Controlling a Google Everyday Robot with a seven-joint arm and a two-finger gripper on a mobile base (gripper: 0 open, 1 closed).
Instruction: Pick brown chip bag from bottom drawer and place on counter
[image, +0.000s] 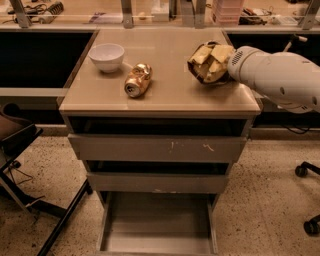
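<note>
On the counter (165, 97), the bowl (106, 56) sits left, the can (137, 80) beside it, the brown chip bag (209, 62) right, against the gripper (227, 67).

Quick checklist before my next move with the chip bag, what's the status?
1. Brown chip bag above the counter, right side: ok.
2. Bag resting fully on the counter: cannot tell.
3. Gripper at the bag's right side, grip state: cannot tell.
4. Bag apart from the gold can and white bowl: ok.
5. Bottom drawer open: ok.
</note>
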